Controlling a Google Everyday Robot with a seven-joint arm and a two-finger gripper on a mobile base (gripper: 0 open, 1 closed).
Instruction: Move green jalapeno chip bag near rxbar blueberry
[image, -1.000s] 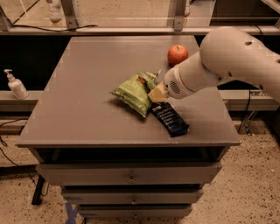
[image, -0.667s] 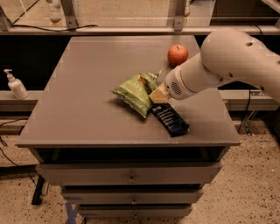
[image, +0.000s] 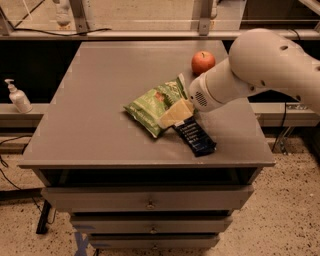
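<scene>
The green jalapeno chip bag (image: 152, 104) lies on the grey table top (image: 100, 100) near its middle, its right end tilted up. The rxbar blueberry (image: 196, 137), a dark navy bar, lies just right of and below the bag, close to touching it. My gripper (image: 174, 114) reaches in from the right on the white arm (image: 260, 67). Its tan fingers (image: 176, 112) sit on the bag's right end, between the bag and the bar.
A red apple (image: 203, 62) stands at the back right of the table, behind the arm. Drawers (image: 150, 204) sit below the table top. A white pump bottle (image: 17, 97) stands on a ledge to the left. The table's front edge is near the bar.
</scene>
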